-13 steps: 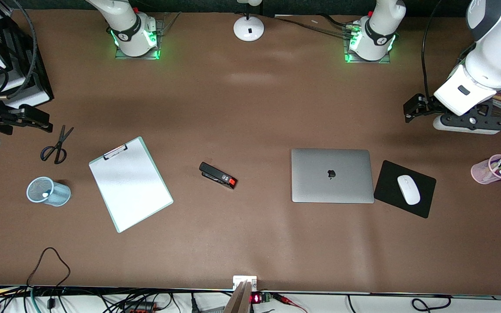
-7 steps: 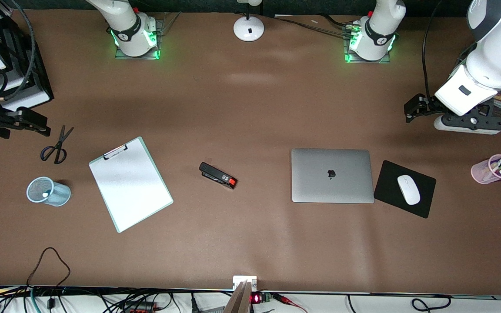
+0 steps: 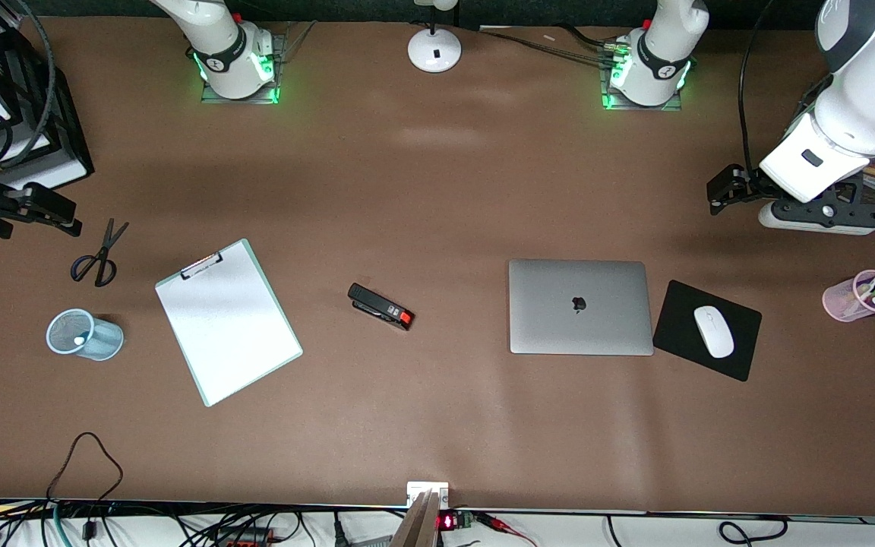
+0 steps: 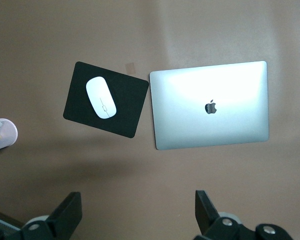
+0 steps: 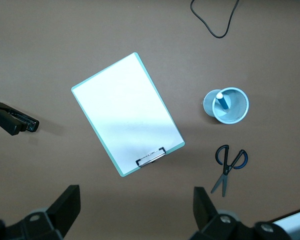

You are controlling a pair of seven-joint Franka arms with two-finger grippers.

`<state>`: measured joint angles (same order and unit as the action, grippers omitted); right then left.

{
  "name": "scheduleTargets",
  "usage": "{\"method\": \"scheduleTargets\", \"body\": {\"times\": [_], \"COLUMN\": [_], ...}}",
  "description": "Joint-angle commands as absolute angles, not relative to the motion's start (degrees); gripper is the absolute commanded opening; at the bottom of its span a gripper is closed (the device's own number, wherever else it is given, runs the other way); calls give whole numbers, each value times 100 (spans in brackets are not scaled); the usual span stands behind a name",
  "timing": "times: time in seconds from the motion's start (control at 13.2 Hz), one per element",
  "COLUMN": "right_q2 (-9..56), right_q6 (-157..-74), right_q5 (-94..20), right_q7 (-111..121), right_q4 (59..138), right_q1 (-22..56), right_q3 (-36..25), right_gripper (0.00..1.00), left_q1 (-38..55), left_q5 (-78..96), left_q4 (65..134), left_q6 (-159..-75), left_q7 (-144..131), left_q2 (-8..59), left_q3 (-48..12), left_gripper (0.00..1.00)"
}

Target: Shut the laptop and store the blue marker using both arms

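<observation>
I see the laptop (image 3: 580,307) lying shut on the table, beside the black mouse pad (image 3: 707,330). The blue marker (image 5: 221,101) stands in the blue cup (image 3: 84,334). My left gripper (image 4: 140,212) and right gripper (image 5: 135,210) hang wide open, holding nothing.

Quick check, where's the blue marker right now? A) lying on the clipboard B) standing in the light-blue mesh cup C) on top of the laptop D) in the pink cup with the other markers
B: the blue marker stands inside the light-blue mesh cup, white end up, beside the scissors; neither tool holds it.
</observation>
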<state>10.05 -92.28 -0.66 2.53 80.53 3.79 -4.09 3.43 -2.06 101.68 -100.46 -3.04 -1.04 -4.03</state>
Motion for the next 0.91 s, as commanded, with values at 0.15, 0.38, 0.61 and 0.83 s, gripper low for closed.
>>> {"method": "scheduleTargets", "body": {"times": [0.15, 0.38, 0.61, 0.83], "right_q2": [432, 124, -43, -290], "right_q6": [-9702, -9852, -9783, -9765], "right_q5": [-97, -97, -88, -88], "right_q7": [237, 237, 255, 229], "right_q4": [8901, 9272, 9377, 9659], "right_q1": [299, 316, 316, 247], "right_q3": [-378, -352, -334, -264], "right_gripper": [100, 100, 100, 100], "left_q1": [343, 343, 343, 351], "left_q5": [-351, -360, -360, -369], "left_q4": [10028, 10028, 10028, 10028], "left_q6": [-9923, -9914, -9914, -9914], "left_q7": [-334, -334, -334, -334], "left_q2": [-79, -79, -79, -79], "left_q3": [-413, -413, -413, -413], "left_gripper": [100, 100, 100, 100]}}
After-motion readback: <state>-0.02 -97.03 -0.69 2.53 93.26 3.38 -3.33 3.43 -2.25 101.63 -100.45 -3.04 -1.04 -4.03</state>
